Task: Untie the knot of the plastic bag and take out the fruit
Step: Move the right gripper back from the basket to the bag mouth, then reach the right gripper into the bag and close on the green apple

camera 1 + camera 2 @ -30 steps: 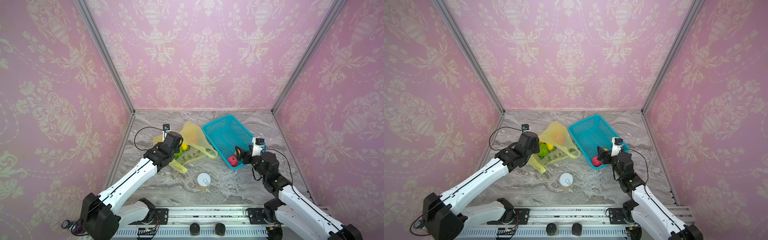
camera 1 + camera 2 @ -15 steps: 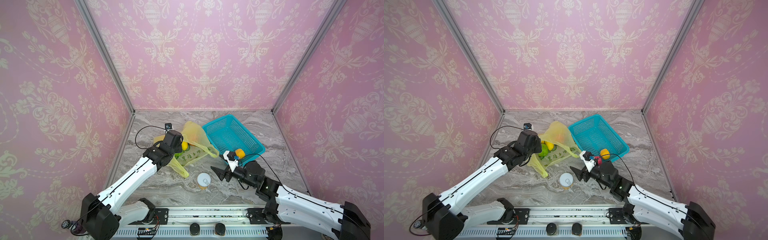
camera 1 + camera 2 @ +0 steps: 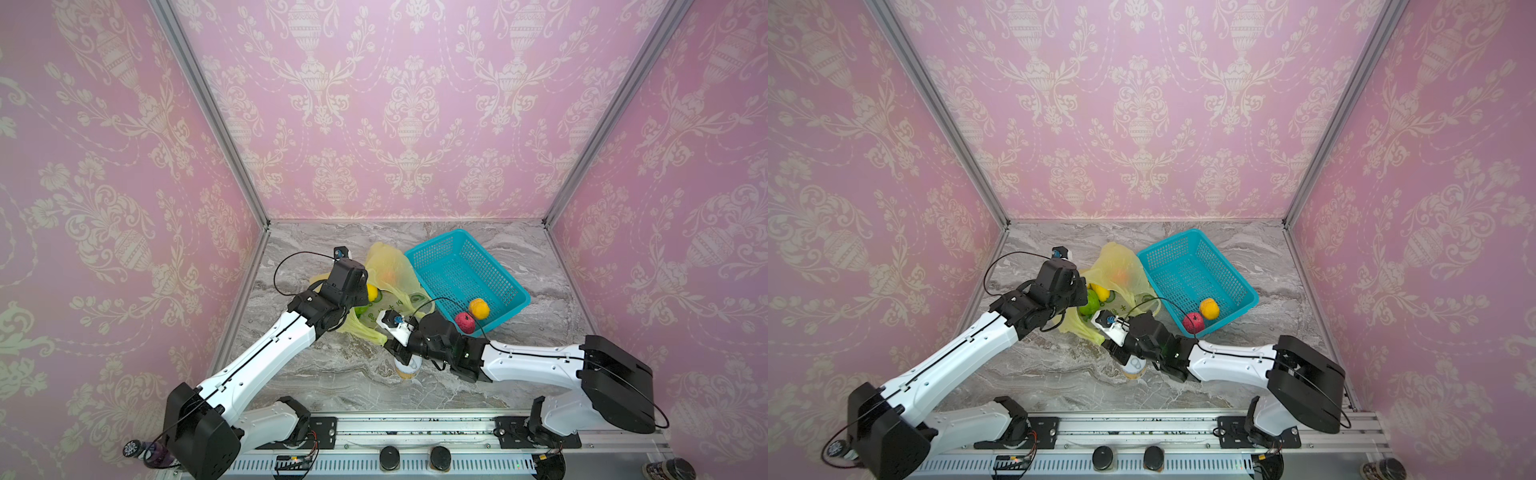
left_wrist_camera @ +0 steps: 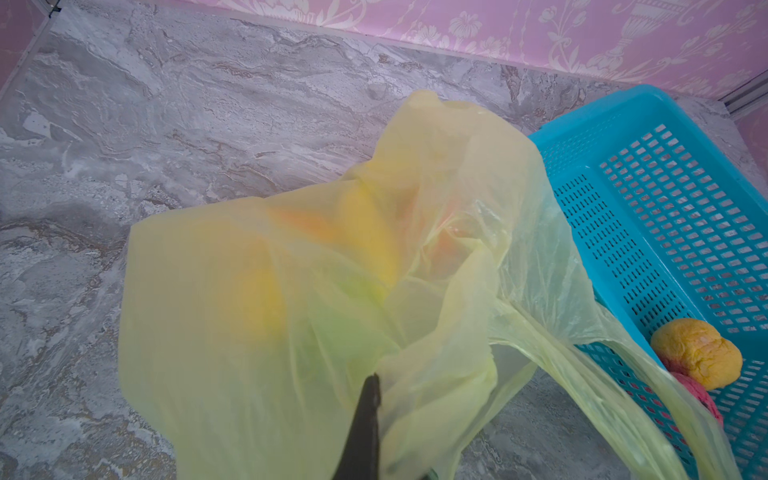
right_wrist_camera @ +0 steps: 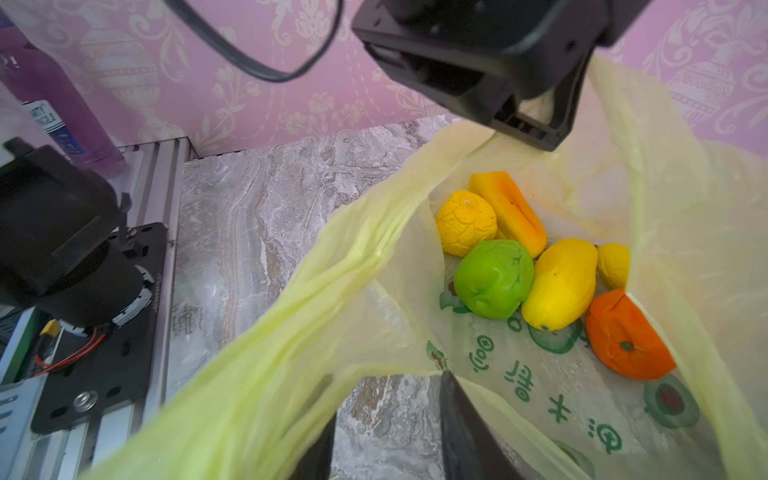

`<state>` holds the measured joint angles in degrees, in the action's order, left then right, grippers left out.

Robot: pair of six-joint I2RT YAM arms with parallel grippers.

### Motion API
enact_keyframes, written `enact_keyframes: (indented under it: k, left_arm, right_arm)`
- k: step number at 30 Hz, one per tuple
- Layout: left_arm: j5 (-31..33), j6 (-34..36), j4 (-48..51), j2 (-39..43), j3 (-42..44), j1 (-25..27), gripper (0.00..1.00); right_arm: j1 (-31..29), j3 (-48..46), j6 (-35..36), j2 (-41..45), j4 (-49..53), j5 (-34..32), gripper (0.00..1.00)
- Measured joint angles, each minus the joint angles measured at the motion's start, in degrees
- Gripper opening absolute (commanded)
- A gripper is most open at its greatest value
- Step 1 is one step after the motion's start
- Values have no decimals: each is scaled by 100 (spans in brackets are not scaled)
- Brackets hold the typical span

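Swung left from the basket (image 3: pixel 457 270) to the mouth of the plastic bag (image 3: pixel 390 266) beside it, right gripper (image 5: pixel 386 376) part open and empty, for the fruit (image 5: pixel 494 278) inside; rim lifted by left gripper (image 4: pixel 374 382), pinched shut, to hold that mouth wide.

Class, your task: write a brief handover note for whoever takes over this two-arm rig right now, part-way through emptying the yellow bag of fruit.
Left gripper: shut on the plastic bag rim, holding its mouth up.
Right gripper: open, empty, at the bag's mouth.
Done: handle strips untied; orange fruit and pink-red fruit lie in the turquoise basket.
To do: six pieces visible in the bag, among them a green one; take them out.
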<state>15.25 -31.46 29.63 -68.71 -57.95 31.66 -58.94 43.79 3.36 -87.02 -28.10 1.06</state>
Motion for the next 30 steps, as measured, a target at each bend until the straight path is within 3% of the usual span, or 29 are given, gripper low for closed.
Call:
enact_keyframes:
  k: [4,10,15,19,20,23,30]
  left_arm:
    - [-22,-2,0,2,0,0,0]
    - [-146,0,-2,83,2,0,0]
    - [-146,0,-2,238,2,0,0]
    - [-149,-66,0,339,2,0,0]
    - [-149,-87,11,365,2,0,0]
    - [-221,-155,101,422,-26,0,0]
    - [-691,-393,48,601,-24,0,0]
  right_arm:
    - [356,417,-114,-682,-9,-256,40]
    - [398,1088,-358,-1633,109,-505,34]
    - [413,1075,-433,-1735,-24,-616,47]
    - [422,1064,-492,-1696,7,-651,44]
    - [422,1172,-507,-1738,107,-680,45]
    - [424,1727,-605,-2103,284,-787,63]
    - [494,2684,-874,-3115,625,-857,80]
